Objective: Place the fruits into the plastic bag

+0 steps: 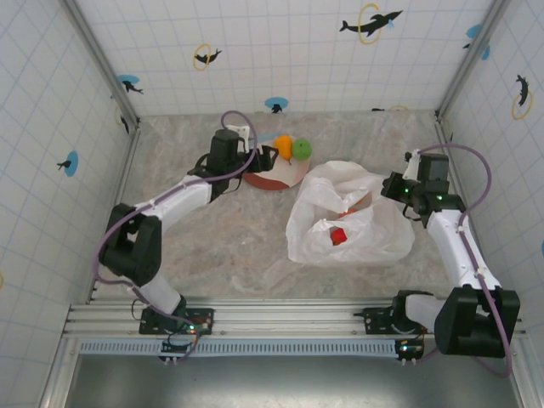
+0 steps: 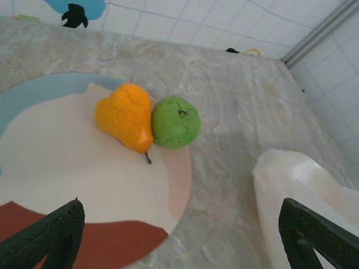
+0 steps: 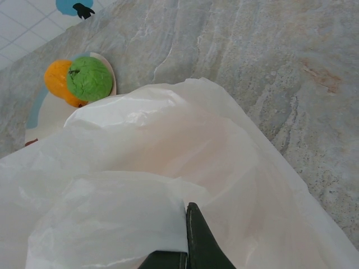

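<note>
Left claw (image 2: 179, 224) wide open, empty; right claw (image 3: 188, 241) clamped on plastic bag (image 3: 168, 151).

Orange pear (image 2: 126, 117), grn apple (image 2: 175, 122), wht bag (image 1: 374, 238)

Plate on a marbled table inside a tiled booth.
A round plate (image 1: 285, 178) sits toward the far side of the table (image 1: 212, 246), a little left of centre; its rim is part reddish-brown, part blue, and its middle is pale. The table is grey-beige, veined like stone. White tiled walls (image 1: 280, 64) stand left, far and right, dotted with dolphin stickers (image 1: 371, 21). A metal rail (image 1: 289, 319) runs along the near edge.
</note>
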